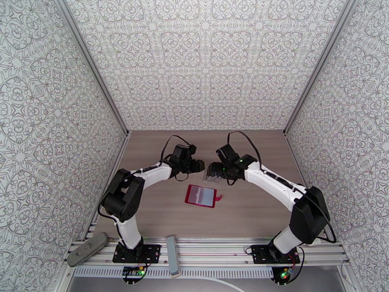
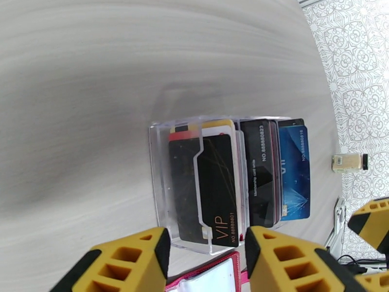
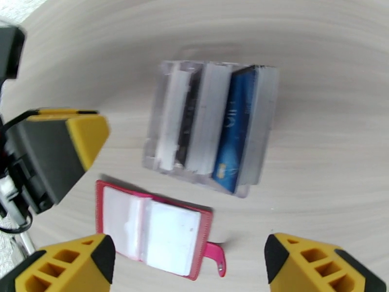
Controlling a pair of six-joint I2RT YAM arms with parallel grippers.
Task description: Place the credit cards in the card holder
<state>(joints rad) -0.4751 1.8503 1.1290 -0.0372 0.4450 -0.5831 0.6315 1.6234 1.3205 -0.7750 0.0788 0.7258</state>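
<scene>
Credit cards (image 2: 228, 186) stand on edge in a clear acrylic rack (image 2: 160, 191) on the table (image 1: 160, 217), probably for easy pinching. The red card holder (image 3: 155, 229) lies open beside it, pockets up. The left gripper (image 2: 206, 249) and right gripper (image 3: 189, 251) hover above, jaws spread, empty.

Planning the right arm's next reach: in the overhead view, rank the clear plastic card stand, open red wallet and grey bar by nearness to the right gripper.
1. Clear plastic card stand, right at the right gripper.
2. Open red wallet, just below it, centre.
3. Grey bar, bottom, left of centre.
</scene>
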